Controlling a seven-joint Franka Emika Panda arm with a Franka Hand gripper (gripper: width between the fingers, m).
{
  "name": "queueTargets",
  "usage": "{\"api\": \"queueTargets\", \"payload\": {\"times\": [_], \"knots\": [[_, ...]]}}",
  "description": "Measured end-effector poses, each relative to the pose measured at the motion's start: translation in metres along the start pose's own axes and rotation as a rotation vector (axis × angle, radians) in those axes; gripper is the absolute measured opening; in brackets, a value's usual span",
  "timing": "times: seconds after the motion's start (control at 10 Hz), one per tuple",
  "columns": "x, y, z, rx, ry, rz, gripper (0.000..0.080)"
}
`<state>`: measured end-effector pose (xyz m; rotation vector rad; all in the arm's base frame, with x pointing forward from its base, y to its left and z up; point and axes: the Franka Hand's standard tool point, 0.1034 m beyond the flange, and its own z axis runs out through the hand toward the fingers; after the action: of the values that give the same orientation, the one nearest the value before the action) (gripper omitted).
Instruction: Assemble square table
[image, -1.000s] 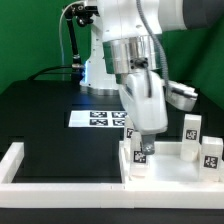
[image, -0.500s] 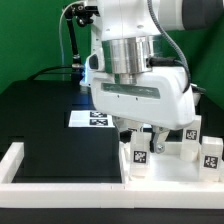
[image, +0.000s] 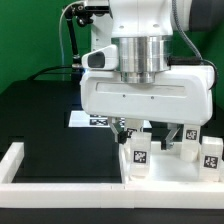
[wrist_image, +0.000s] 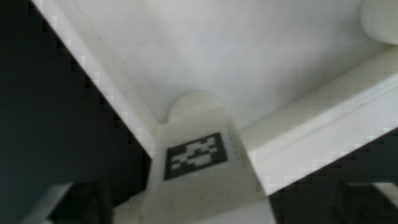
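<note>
The white square table panel lies at the front on the exterior view's right. Three tagged white leg blocks stand on or by it: one at its near-left part, two more further right. My gripper hangs just above the panel with its jaws wide apart, straddling the first leg from above. In the wrist view that leg with its tag stands between the dark fingers, with a gap on each side. The panel fills the background. The fourth leg shows behind the left finger in the exterior view.
The marker board lies on the black table behind the gripper. Long white bars frame the front edge and the front left corner. The arm's base and cables stand at the back.
The wrist has turned, so the gripper's broad side now faces the exterior camera. It has stayed at the same height over the left leg block. The legs and panel have not moved.
</note>
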<state>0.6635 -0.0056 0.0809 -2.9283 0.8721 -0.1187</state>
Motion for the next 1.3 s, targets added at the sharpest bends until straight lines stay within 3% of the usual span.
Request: {"api": "queueTargets", "payload": {"times": [0.1, 0.2, 0.3, 0.5, 0.8, 1.0, 1.2, 1.3], "knots": [[-0.0001, 0.0000, 0.0001, 0.000, 0.000, 0.070, 0.0433], [-0.0002, 0.0000, 0.0002, 0.000, -0.001, 0.126, 0.0433], [-0.0001, 0.0013, 0.0004, -0.002, -0.001, 0.215, 0.0291], [0.0002, 0.0013, 0.0007, 0.001, -0.001, 0.353, 0.0291], [0.0001, -0.0016, 0.0008, 0.034, -0.026, 0.929, 0.0290], [-0.0005, -0.0067, 0.0029, 0.087, -0.037, 1.282, 0.0290], [-0.0009, -0.0067, 0.0036, 0.086, -0.033, 1.276, 0.0290], [-0.0028, -0.0063, 0.0037, 0.067, -0.029, 1.164, 0.0400]]}}
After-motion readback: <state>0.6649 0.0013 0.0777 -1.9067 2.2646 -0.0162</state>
